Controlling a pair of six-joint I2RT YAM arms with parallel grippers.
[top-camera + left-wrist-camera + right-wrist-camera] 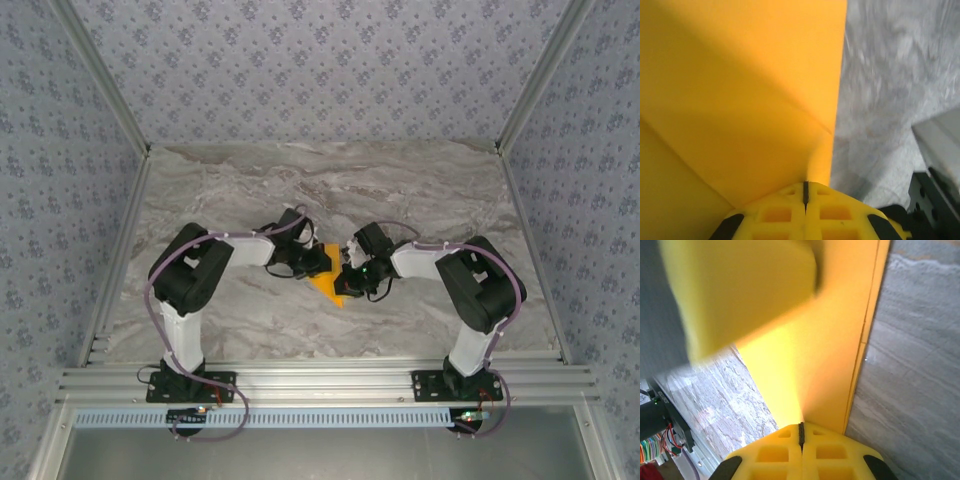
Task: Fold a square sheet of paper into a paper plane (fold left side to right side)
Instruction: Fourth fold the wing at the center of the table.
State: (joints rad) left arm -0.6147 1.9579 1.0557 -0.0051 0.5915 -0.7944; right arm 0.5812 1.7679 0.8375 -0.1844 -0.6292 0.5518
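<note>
**Paper, orange-yellow: 1.** The sheet of paper (330, 287) is near the middle of the table, pinched between the two grippers. From above, only a small pointed piece shows, its tip toward 6 o'clock. In the left wrist view the sheet of paper (740, 100) covers the picture from 12 round to 9 o'clock. One straight edge runs down at the 1 o'clock side and one crease slants toward the fingers. In the right wrist view the sheet of paper (830, 340) rises as a tall band toward 12 o'clock, with a doubled edge on its 3 o'clock side.

**Grippers: 2.** The left gripper (320, 262) is at the paper's 10 o'clock. Its yellow fingers are pressed together (805, 192) with only a thin seam between them, clamping the paper's lower edge. The right gripper (348, 272) is at the paper's 3 o'clock. Its fingers (801, 430) are closed the same way on the paper.

**Blurred yellow block: 1.** It sits at 10 o'clock in the right wrist view (740, 285); I cannot tell what it is.

**Arms: 2.** The left arm (190, 275) and right arm (480, 285) both bend inward from bases at 6 o'clock.

**Table, grey marble pattern: 1** (300, 180).
</note>
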